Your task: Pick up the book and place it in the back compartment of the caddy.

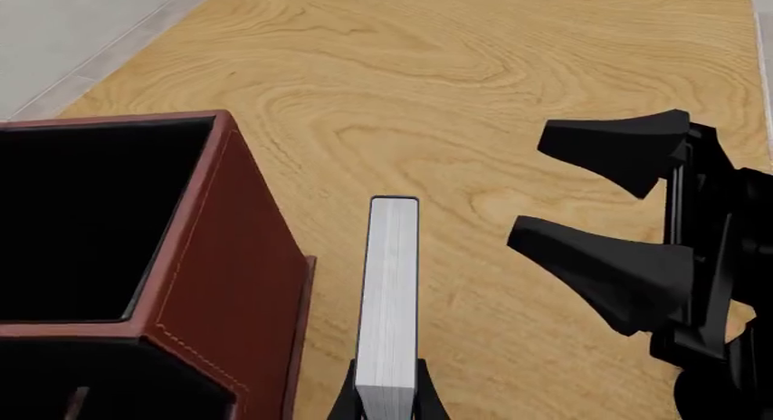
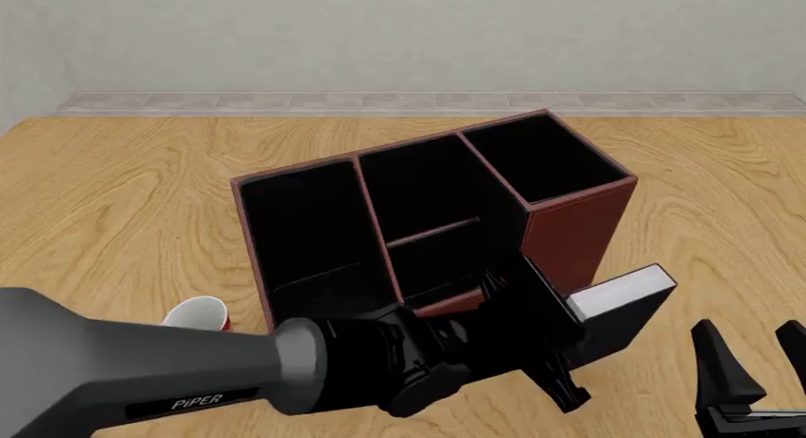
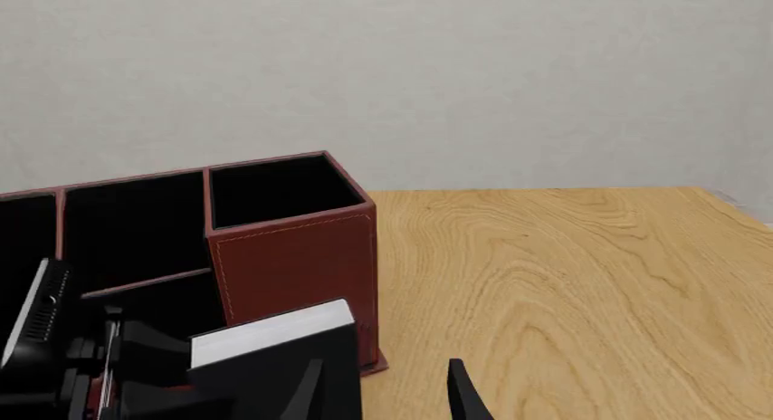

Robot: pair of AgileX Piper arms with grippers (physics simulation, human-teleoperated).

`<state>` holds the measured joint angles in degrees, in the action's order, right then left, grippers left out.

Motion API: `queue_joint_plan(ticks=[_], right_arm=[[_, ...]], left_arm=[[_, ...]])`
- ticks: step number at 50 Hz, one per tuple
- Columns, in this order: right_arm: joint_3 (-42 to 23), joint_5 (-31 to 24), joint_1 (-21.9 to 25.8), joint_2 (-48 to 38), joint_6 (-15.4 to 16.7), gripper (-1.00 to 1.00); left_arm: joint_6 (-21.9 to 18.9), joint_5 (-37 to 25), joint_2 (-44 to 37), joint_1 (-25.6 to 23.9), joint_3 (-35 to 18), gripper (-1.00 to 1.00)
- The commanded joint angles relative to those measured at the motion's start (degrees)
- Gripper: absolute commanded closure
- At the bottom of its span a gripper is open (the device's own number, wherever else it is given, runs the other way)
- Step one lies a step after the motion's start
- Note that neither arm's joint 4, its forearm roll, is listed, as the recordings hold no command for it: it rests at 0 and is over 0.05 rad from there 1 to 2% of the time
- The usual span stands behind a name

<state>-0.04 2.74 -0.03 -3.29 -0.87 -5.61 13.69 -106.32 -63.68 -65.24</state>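
Left wrist view. My left fingers (image 1: 386, 404) pinch the book (image 1: 390, 293) by its covers, one on each side; the white page edges face the camera and the black cover shows only as a thin rim. The book still stands on the tabletop (image 1: 483, 94), just beside the outer wall of the caddy (image 1: 230, 284). My right fingers (image 1: 616, 212) stand spread nearby, holding nothing.

Front view. The left arm reaches from the near left corner of the tabletop toward the near edge in front of the caddy, where the book (image 2: 620, 306) stands upright, close to the tall end cell. The back compartment (image 2: 435, 259), the middle cell at the rear, behind the small front cell, is in clear view. A red-and-white mug (image 2: 196, 315) sits near the caddy's left end. My right fingers (image 2: 746, 367) wait, spread, at the near right corner.

Right wrist view. The book (image 3: 278, 348) appears as a thick black slab with a pale page block, beside the caddy (image 3: 290, 257).

Risks, in my judgement: the grip takes only one end of the book, so it could pivot or slip; the book could catch a wall or the divider on entry; and it could go into the neighbouring tall cell by mistake.
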Motion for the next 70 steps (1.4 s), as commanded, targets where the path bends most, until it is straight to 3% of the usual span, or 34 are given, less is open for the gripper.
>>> queue_joint_plan(ticks=[1, 24, 50, 70], right_arm=[[0.0, 0.01, -0.01, -0.02, 0.0, -1.0], [0.0, -0.02, 0.0, 0.03, -0.01, -1.0], [0.0, 0.0, 0.0, 0.0, 0.01, -1.0], [0.0, -0.01, 0.0, 0.02, 0.01, -1.0]], left_arm=[[-0.88, 0.48, 3.44, 0.81, 2.42, 1.0], [-0.8, -0.39, 10.29, 0.38, 6.33, 1.0], [-2.5, -2.7, 23.77, 1.87, 11.64, 1.0], [-2.3, -6.95, 29.02, 1.08, 12.27, 1.0]])
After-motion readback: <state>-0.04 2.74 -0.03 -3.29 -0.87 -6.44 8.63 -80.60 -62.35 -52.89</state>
